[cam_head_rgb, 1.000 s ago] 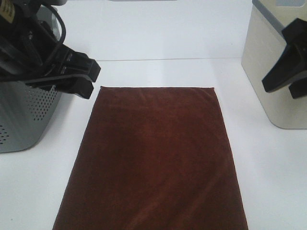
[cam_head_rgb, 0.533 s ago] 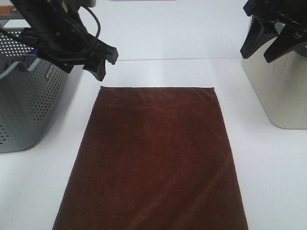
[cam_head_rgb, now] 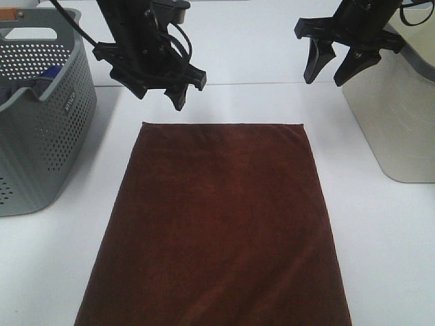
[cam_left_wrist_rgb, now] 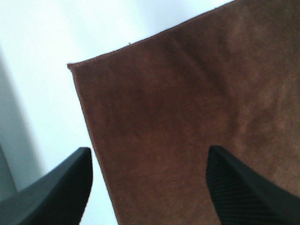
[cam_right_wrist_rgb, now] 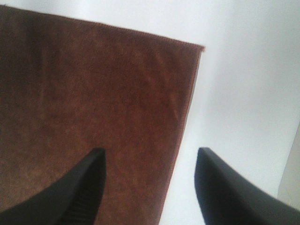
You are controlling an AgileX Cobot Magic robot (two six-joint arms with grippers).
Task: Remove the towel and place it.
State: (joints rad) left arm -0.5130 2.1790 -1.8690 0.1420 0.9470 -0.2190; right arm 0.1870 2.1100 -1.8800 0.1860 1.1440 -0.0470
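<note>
The dark reddish-brown towel lies flat on the white table, with its near end running out of the exterior view. My left gripper hangs open and empty above the table just beyond the towel's far left corner. The left wrist view shows that corner of the towel ahead of the left finger. My right gripper hangs open and empty above the area beyond the far right corner. The right wrist view shows that corner of the towel ahead of the right finger. No white tag shows.
A grey perforated basket stands at the left edge with a blue item inside. A beige bin stands at the right edge. Bare white table lies beyond the towel's far edge.
Both arms have swung inward. The left gripper moved from over the basket to the towel's far left corner. The right moved from beside the bin to the far right corner. The towel has not moved.
</note>
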